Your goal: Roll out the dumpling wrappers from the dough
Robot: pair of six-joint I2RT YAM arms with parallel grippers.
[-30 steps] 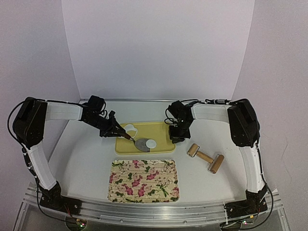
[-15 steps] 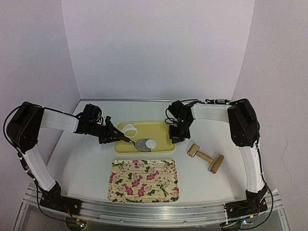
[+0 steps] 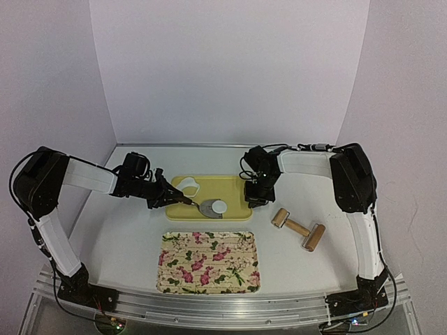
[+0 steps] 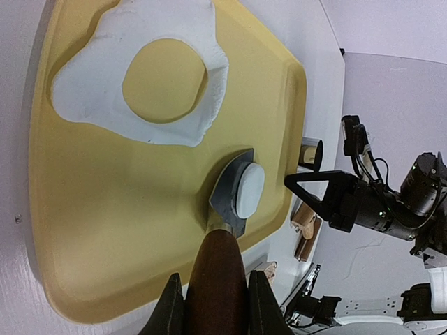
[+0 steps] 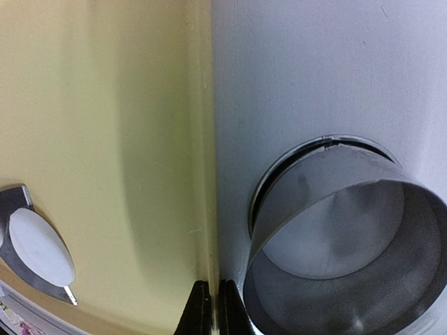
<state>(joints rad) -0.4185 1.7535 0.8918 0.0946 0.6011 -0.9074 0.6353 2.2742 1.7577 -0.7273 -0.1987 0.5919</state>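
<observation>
We are clamping our left gripper (image 4: 215, 296) on the spatula (image 4: 222, 197) by its wooden handle; the dumpling wrapper (image 4: 249, 190) is lying on its blade over the yellow tray (image 4: 105, 209), at 4 o'clock from the leftover sheet (image 4: 84, 91) in the top view; our right gripper (image 5: 210, 307) is closed on the tray's rim, beside the ring cutter (image 5: 335, 209).

A yellow tray (image 3: 234, 185) is set on the white worktop (image 3: 126, 237), and a metal ring cutter (image 5: 314, 174) is stood on the worktop just beside the tray's edge. A spatula (image 4: 225, 192) is rested blade-down in the tray. A floral mat (image 3: 209, 262) is laid in front of the tray, and a wooden roller (image 3: 298, 228) is seen to the mat's right.
</observation>
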